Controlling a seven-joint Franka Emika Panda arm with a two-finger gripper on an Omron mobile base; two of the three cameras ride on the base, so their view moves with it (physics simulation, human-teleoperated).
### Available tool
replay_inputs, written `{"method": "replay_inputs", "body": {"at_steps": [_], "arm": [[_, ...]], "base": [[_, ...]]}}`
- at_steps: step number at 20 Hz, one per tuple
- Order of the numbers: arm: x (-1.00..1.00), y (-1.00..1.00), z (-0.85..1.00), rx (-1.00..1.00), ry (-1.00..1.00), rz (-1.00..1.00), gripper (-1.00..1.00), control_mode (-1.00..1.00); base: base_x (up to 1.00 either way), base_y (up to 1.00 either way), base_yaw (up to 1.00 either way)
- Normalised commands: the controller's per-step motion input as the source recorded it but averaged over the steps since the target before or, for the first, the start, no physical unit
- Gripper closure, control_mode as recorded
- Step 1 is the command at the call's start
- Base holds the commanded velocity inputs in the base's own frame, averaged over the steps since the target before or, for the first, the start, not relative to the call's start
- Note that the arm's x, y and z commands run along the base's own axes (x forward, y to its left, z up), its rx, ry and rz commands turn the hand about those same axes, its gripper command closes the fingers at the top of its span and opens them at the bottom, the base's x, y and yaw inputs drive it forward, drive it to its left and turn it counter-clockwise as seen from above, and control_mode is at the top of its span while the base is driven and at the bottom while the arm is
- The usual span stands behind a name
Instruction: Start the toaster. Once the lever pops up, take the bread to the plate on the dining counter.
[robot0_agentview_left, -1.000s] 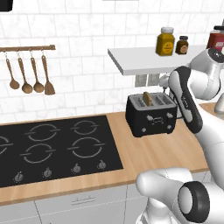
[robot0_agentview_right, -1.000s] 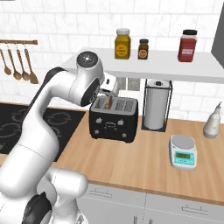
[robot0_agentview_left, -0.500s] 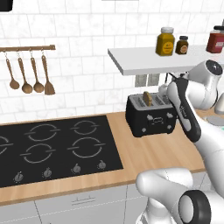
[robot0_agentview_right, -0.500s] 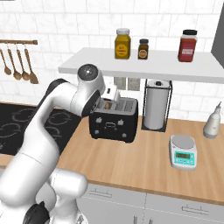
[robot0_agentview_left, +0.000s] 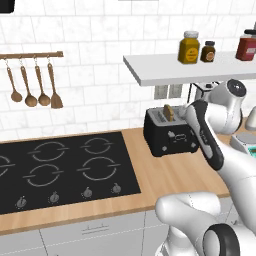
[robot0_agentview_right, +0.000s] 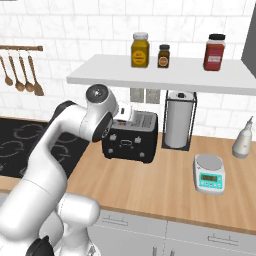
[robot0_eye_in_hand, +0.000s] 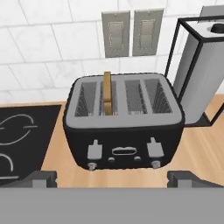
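The toaster (robot0_eye_in_hand: 123, 122) sits on the wooden worktop (robot0_agentview_right: 165, 185) against the tiled wall, its front face with two levers and small knobs turned toward the hand camera. In the hand view it lies at the centre, and the slice of bread (robot0_eye_in_hand: 107, 92) stands upright in the second slot from the left, its top edge sticking up above the silver top. The other three slots look bare.

The gripper (robot0_eye_in_hand: 116, 179) hangs in front of the toaster, at about 6 o'clock from it in the hand view, with its two dark fingertips (robot0_eye_in_hand: 41, 178) spread wide apart and nothing between them. It touches neither the toaster nor the bread.

In the left base view the toaster (robot0_agentview_left: 167, 134) stands at 3 o'clock from the black hob (robot0_agentview_left: 60, 170), with the bread (robot0_agentview_left: 168, 112) poking out of its top, and the arm's forearm crosses just to its right. In the right base view the toaster (robot0_agentview_right: 132, 140) is partly hidden by the arm's upper joint; a paper towel roll in a black wire holder (robot0_agentview_right: 179, 120) stands just beside it at 3 o'clock, and a small kitchen scale (robot0_agentview_right: 209, 173) rests farther toward 4 o'clock. A white shelf (robot0_agentview_right: 160, 79) above, at 12 o'clock, carries three jars (robot0_agentview_right: 140, 50). Wooden spoons (robot0_agentview_left: 32, 90) hang from a rail at 9 o'clock in the left base view.
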Motion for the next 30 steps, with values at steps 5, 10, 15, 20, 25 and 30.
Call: {"method": "replay_inputs", "body": {"at_steps": [5,10,15,20,25,30], "arm": [[0.06,0.0,-0.01,0.0,0.0,0.0,-1.0,-1.0],[0.11,0.0,-0.07,0.0,-0.01,0.0,-1.0,-1.0],[0.24,0.01,-0.16,0.0,0.0,0.0,-1.0,-1.0],[0.17,0.0,-0.32,0.0,0.0,0.0,-1.0,-1.0],[0.24,0.04,-0.24,0.0,-0.01,0.0,-1.0,-1.0],[0.47,0.07,-0.08,0.01,-0.01,0.0,-1.0,-1.0]], "base": [[0.0,0.0,0.0],[0.0,0.0,0.0],[0.0,0.0,0.0],[0.0,0.0,0.0],[0.0,0.0,0.0],[0.0,0.0,0.0]]}}
